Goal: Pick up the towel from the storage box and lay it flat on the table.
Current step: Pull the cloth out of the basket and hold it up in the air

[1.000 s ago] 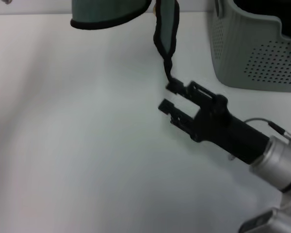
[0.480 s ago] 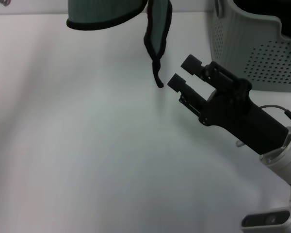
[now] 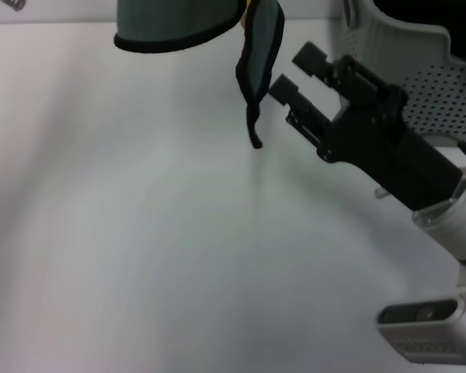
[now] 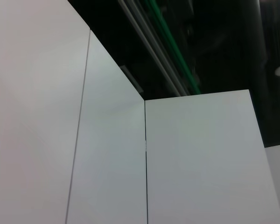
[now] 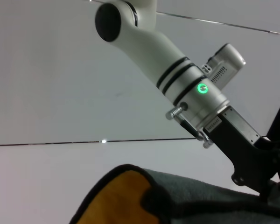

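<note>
The towel (image 3: 179,19) hangs in the air at the top of the head view, teal-grey side facing me, black piping along its edge. One twisted corner (image 3: 255,116) dangles toward the table (image 3: 140,233). My right gripper (image 3: 295,71) is open just right of that corner, nothing between its fingers. In the right wrist view the towel (image 5: 191,200) shows yellow and teal-grey, and my left gripper (image 5: 266,179) meets its upper edge, holding it up. The storage box (image 3: 450,85) stands at the back right, behind my right arm.
The white tabletop spreads wide below and left of the hanging towel. The box's perforated wall is close behind my right gripper. The left wrist view shows only pale panels and a dark ceiling.
My right gripper has risen and moved toward the back, from the dangling corner's tip to beside the hanging strip. It stayed open. The corner swung slightly.
</note>
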Controlling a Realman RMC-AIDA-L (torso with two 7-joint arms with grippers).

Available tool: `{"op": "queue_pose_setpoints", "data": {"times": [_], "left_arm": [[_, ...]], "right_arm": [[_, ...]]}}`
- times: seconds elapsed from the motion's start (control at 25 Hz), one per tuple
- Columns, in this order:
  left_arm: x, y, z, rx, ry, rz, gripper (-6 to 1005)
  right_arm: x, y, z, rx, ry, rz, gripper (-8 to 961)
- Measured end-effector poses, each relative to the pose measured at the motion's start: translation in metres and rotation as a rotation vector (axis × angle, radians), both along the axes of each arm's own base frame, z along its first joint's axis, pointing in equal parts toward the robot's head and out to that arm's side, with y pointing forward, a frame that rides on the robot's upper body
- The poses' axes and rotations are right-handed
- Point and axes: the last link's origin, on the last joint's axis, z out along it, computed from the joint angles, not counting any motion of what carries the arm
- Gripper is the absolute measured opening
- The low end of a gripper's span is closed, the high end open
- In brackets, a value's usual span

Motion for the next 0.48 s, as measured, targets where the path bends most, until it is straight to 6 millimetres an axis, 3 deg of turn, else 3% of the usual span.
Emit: {"op": "queue_pose_setpoints", "data": {"times": [0.24, 0.48], "left_arm": [[0.002, 0.000, -0.002, -0.006, -0.001, -0.008, 8], [0.002, -0.001, 0.000, -0.005, -0.018, -0.011, 8]], "right_arm": [[-0.005, 0.006, 0.001, -0.009, 0.010, -0.001, 491], [0.008, 0.002, -0.003, -0.022, -0.015, -0.052, 484]]}}
